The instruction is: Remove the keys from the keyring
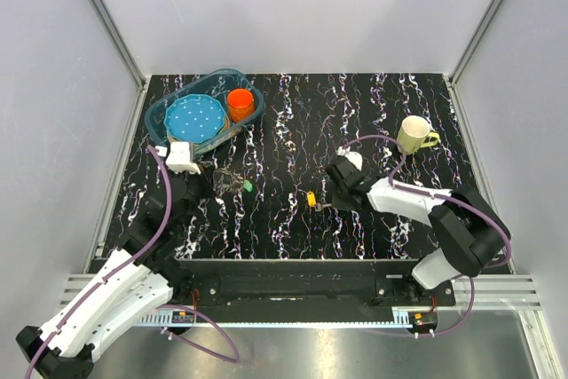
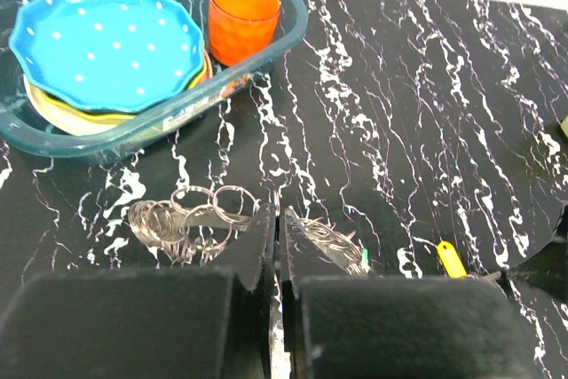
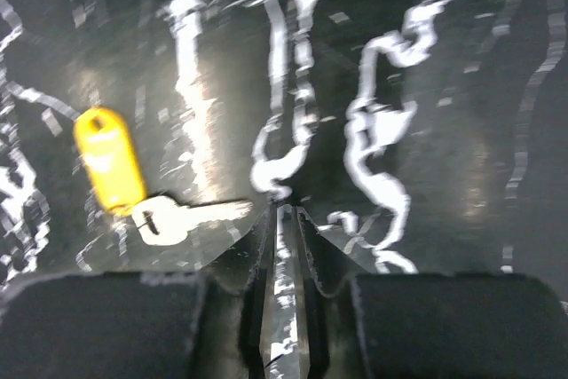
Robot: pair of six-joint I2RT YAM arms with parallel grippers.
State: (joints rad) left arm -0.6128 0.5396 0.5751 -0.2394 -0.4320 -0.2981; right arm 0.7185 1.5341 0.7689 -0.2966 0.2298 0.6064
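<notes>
From above, the yellow-tagged key [image 1: 312, 200] lies on the marbled table [image 1: 284, 122]; the keyring [image 1: 232, 181] with its green tag [image 1: 249, 186] sits well left of it at the tips of the left gripper [image 1: 216, 182], the right gripper [image 1: 330, 203] is just right of it, and a teal tub [image 1: 153, 119] is far to its upper left. In the left wrist view that gripper's fingers [image 2: 250, 248] are drawn together to a slit, with rings spreading on both sides of them, left of the yellow-tagged key; whether metal is pinched I cannot tell. In the right wrist view the right gripper is clenched on nothing, its tips just right of that key's blade.
</notes>
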